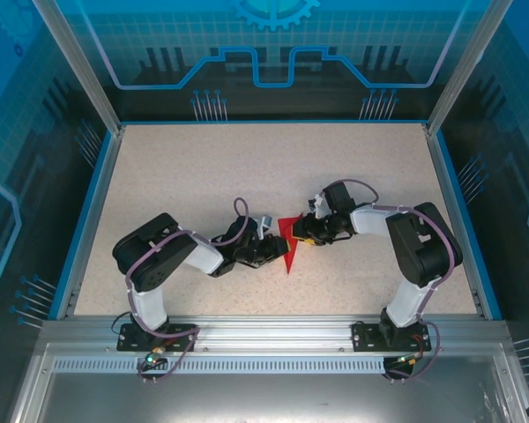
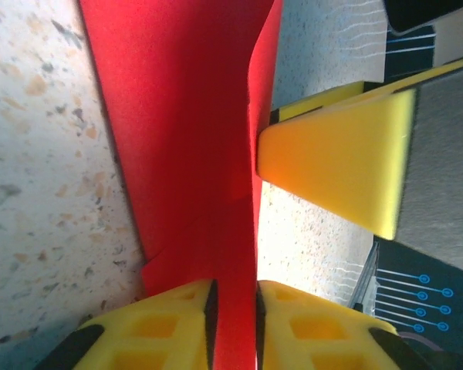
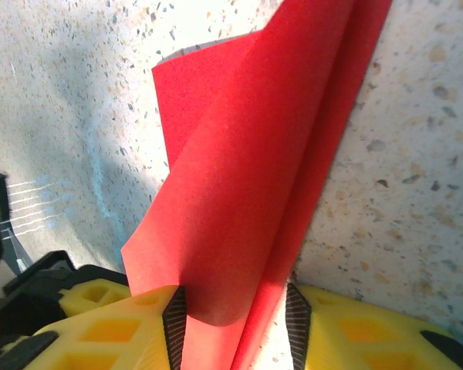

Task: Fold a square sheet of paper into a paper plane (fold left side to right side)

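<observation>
The red sheet of paper (image 1: 287, 254) lies mid-table, folded into a narrow pointed shape, with both grippers meeting at it. My left gripper (image 1: 271, 249) comes in from the left. Its pads stand a narrow gap apart (image 2: 233, 301), and a strip of the red paper (image 2: 185, 116) runs through that gap. My right gripper (image 1: 301, 233) comes in from the right. Its jaws stand partly open around a loosely curled fold of the paper (image 3: 255, 154) that bulges between the pads. A yellow finger (image 2: 339, 154) of the right gripper hovers just beside the paper's raised edge.
The speckled tabletop (image 1: 203, 176) stretches out behind the arms, bounded by a blue rim (image 1: 88, 211) and aluminium posts. The arm bases are bolted to the metal rail (image 1: 264, 335) at the near edge.
</observation>
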You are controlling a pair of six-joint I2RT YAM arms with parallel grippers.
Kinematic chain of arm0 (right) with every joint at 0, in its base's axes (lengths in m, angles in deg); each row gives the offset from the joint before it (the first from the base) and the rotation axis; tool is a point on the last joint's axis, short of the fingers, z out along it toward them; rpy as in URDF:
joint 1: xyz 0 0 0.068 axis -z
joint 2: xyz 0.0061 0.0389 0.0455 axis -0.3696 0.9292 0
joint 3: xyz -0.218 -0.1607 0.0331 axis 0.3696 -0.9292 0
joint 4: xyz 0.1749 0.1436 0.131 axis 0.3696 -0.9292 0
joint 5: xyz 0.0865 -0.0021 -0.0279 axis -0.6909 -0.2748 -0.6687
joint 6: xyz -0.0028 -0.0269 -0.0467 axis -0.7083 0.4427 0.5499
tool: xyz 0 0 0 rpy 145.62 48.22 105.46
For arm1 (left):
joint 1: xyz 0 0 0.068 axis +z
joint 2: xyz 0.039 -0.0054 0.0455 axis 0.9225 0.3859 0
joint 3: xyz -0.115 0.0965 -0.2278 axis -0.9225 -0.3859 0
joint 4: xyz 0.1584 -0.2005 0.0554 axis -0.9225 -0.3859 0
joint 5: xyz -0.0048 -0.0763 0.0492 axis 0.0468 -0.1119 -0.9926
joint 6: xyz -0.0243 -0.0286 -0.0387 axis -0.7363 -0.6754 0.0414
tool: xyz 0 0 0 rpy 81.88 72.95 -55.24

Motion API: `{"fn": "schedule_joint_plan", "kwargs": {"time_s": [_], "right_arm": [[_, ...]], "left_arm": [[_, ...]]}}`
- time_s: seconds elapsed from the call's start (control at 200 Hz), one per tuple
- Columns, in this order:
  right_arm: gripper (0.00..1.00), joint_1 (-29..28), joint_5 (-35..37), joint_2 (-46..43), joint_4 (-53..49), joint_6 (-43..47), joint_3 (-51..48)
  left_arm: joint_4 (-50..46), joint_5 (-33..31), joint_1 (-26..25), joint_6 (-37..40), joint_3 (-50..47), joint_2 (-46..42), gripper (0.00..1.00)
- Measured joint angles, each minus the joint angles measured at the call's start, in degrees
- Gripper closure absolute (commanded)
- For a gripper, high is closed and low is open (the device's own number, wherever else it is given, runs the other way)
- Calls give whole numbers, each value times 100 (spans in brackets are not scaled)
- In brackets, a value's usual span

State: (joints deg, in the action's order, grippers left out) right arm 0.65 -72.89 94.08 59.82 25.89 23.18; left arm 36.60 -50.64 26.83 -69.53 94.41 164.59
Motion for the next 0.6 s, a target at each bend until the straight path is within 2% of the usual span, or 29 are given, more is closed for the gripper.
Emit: {"fn": "schedule_joint_plan", "kwargs": {"time_s": [0.06, 0.155, 0.35, 0.6], "right_arm": [[58, -4, 15, 0, -22, 11, 7], [58, -9, 20, 0, -26, 20, 11], [58, -9, 20, 0, -26, 20, 11], [58, -9, 20, 0, -26, 22, 11]], "left_arm": [[-129, 2, 72, 98, -9, -164, 66], [-289, 4, 212, 179, -7, -417, 62], [-590, 66, 455, 258, 50, -487, 61], [-710, 302, 544, 264, 442, -162, 62]]}}
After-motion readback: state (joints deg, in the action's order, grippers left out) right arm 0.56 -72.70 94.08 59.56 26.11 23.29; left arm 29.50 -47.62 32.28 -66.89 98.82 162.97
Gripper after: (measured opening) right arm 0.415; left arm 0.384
